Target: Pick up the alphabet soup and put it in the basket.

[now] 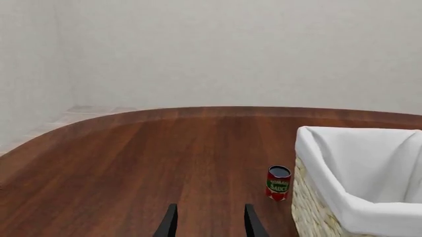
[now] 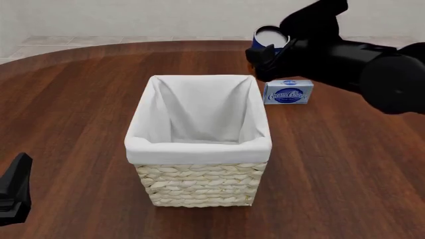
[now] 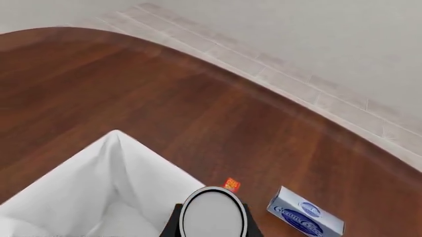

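Observation:
The alphabet soup, a small blue can with a pale grey top, hangs in the air in my right gripper, which is shut on it. It sits just beyond the far right corner of the basket, higher than the rim. In the right wrist view the can's grey top fills the space between the fingers, with the basket's white liner beside and below it. My left gripper is open and holds nothing; it stays low at the near left of the table, with the basket's side close by.
A blue-and-white cream cheese box lies flat on the table right of the basket's far corner, under the right arm; it also shows in the right wrist view. A red tomato sauce can stands against the basket's wall.

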Controlling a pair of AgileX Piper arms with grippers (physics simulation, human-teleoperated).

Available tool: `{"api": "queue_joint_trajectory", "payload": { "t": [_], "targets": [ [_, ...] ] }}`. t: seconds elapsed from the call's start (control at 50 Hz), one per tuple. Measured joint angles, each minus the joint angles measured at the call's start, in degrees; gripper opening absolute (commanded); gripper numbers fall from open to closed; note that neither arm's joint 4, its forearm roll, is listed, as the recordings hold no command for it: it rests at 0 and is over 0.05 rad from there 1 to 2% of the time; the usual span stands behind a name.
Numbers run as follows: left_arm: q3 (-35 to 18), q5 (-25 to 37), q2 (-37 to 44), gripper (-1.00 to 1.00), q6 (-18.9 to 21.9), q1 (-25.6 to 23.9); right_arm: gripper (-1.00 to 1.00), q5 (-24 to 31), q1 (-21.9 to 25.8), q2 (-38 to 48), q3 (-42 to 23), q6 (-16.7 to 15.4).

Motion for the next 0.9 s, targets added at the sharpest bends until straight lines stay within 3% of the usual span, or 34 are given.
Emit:
{"api": "queue_joint_trajectory", "payload": {
  "t": [0.9],
  "targets": [
    [0.01,-0.34,0.00,1.00,-0.02,0.42,-1.00,-0.31,6.24,5.61,-2.53,2.10]
  ]
}}
